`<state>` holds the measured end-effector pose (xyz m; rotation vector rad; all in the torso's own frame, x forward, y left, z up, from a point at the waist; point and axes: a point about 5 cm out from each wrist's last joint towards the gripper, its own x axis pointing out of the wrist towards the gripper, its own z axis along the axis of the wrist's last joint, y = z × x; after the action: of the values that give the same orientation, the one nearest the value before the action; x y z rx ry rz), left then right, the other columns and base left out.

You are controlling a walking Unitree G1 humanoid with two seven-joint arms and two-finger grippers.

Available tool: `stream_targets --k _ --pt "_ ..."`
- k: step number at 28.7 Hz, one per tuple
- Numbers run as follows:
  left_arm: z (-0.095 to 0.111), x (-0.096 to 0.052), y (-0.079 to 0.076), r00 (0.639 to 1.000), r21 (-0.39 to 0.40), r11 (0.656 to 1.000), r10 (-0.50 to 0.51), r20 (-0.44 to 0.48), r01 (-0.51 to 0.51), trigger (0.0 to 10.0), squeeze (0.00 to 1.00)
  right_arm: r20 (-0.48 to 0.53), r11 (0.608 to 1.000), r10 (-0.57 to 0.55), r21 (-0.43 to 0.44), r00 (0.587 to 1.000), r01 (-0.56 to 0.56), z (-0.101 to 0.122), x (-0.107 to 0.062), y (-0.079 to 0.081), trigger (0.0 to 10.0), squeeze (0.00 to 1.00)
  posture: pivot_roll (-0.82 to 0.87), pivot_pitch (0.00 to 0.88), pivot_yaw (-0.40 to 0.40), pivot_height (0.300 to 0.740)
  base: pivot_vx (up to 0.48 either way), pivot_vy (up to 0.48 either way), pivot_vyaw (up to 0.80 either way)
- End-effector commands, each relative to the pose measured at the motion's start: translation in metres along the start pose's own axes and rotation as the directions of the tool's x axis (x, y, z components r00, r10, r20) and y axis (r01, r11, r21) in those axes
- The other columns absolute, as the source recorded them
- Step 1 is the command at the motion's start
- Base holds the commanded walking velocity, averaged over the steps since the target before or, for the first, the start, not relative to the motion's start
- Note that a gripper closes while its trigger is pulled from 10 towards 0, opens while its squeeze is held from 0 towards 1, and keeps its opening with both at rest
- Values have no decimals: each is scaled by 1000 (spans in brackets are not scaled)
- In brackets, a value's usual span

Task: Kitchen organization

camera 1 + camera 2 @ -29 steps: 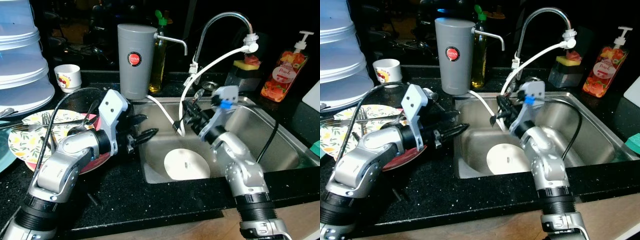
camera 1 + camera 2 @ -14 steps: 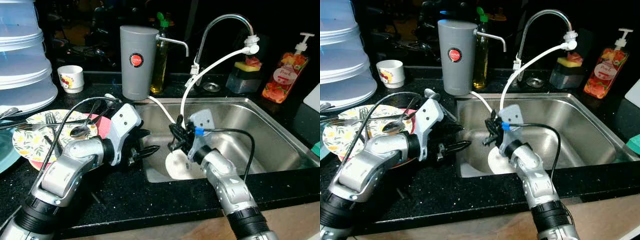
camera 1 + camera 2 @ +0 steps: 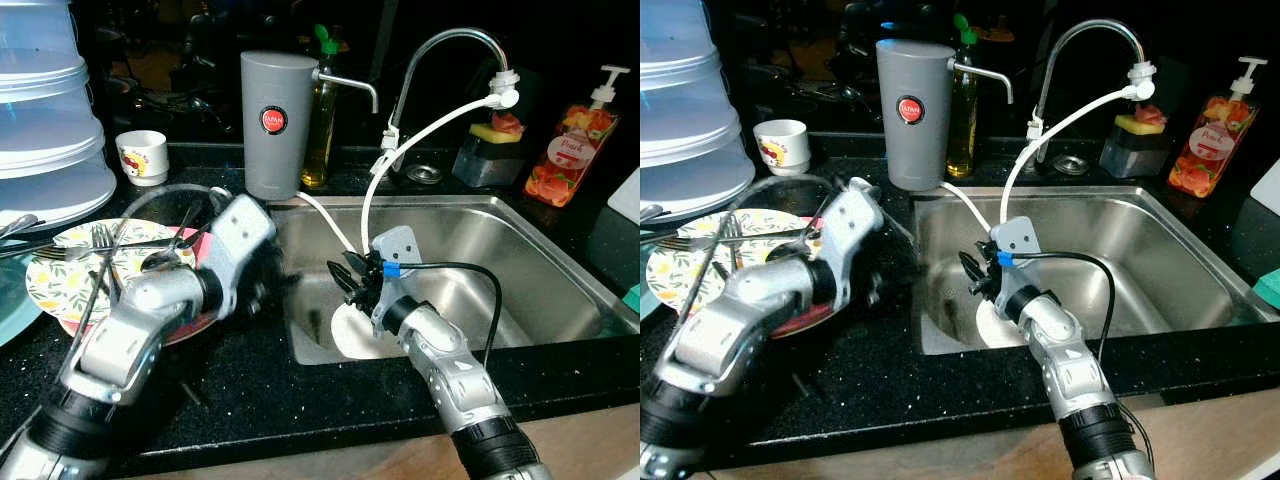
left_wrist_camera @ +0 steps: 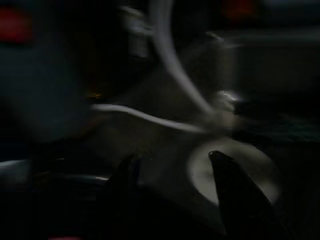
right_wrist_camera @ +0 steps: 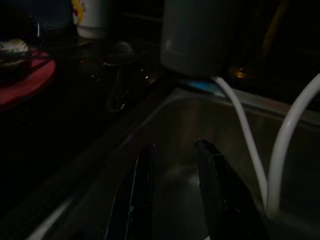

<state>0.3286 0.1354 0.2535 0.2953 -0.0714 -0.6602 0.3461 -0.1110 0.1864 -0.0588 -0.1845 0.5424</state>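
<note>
**Two grippers at the sink, nothing held**

Two arms in frame, both near the left end of the steel sink (image 3: 560,260). Right gripper (image 3: 350,285) down inside the basin at picture centre, just above the white plate (image 3: 350,335) lying flat on the sink floor; fingers parted with a narrow gap in the right wrist view, empty. Left gripper (image 3: 275,285) blurred, over the dark counter at the sink's left rim, centre-left of frame; fingers (image 4: 235,195) spread apart in the left wrist view, empty, white plate visible between them.

Floral plate (image 3: 55,285) on a red plate (image 3: 200,320) at mid-left, with a fork (image 3: 100,240) and a spoon (image 3: 160,260) on it. Grey canister (image 3: 272,125) upper centre, behind the sink's left corner. Small cup (image 3: 141,157) upper left. Faucet (image 3: 450,45) at top centre-right, white hose (image 3: 400,150) running down into the basin. Soap dispenser (image 3: 570,150) upper right.
</note>
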Motion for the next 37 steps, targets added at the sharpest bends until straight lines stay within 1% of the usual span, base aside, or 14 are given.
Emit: stream_targets --k 1,2,3,4,5,6,7,8,13,14,18,27,28,37 --pt "-5 0 21 978 -77 976 204 -35 -206 10000 0 7 999 -30 25 1000 30 2 0 -7 10000 0 56 23 -63 740 0 0 0" --pt "-5 0 21 978 -77 976 204 -35 -206 10000 0 7 999 -30 25 1000 30 2 0 -7 10000 0 56 23 -63 740 0 0 0" --pt "-11 -3 31 950 -128 942 300 -90 -310 10000 0 12 999 -34 34 999 33 3 0 -8 10000 0 56 23 -63 740 0 0 0" --pt "-19 -7 42 907 -144 900 388 -165 -412 10000 0 18 999 -35 43 999 34 4 1 -9 10000 0 56 23 -63 740 0 0 0" --pt "-19 -7 42 907 -144 900 388 -165 -412 10000 0 18 999 -35 43 999 34 4 1 -9 10000 0 56 23 -63 740 0 0 0" --pt "-36 -19 58 798 -80 825 510 -320 -559 10000 0 30 998 -24 60 999 22 8 2 -9 10000 0 56 23 -63 740 0 0 0" --pt "-41 -23 63 755 -48 799 544 -367 -599 10000 0 35 998 -16 65 999 13 9 3 -8 10000 0 56 23 -63 740 0 0 0" --pt "-41 -23 63 755 -48 799 544 -367 -599 10000 0 35 998 -16 65 999 13 9 3 -8 10000 0 56 23 -63 740 0 0 0" --pt "-47 -35 75 624 5 717 611 -488 -698 10000 0 51 995 22 91 998 -26 14 5 -5 10000 0 57 23 -64 740 0 0 0" --pt "-47 -36 76 618 -19 702 613 -493 -711 10000 0 53 995 32 97 998 -37 15 5 -4 10000 0 57 24 -66 740 0 0 0" --pt "-51 -39 79 603 -45 685 605 -520 -727 10000 0 55 992 66 101 996 -72 17 7 -1 10000 0 57 24 -66 740 0 0 0" --pt "-52 -38 77 599 -34 707 572 -560 -707 10000 0 57 990 88 109 995 -94 20 8 -1 10000 0 57 24 -67 740 0 0 0" --pt "-56 -38 74 608 -59 718 539 -583 -694 0 0 56 989 88 111 995 -94 20 8 -1 10000 0 57 24 -67 740 0 0 0" --pt "-60 -38 70 612 -71 732 507 -607 -677 0 0 48 988 92 122 995 -97 19 8 -2 10000 0 58 24 -65 740 0 0 0"
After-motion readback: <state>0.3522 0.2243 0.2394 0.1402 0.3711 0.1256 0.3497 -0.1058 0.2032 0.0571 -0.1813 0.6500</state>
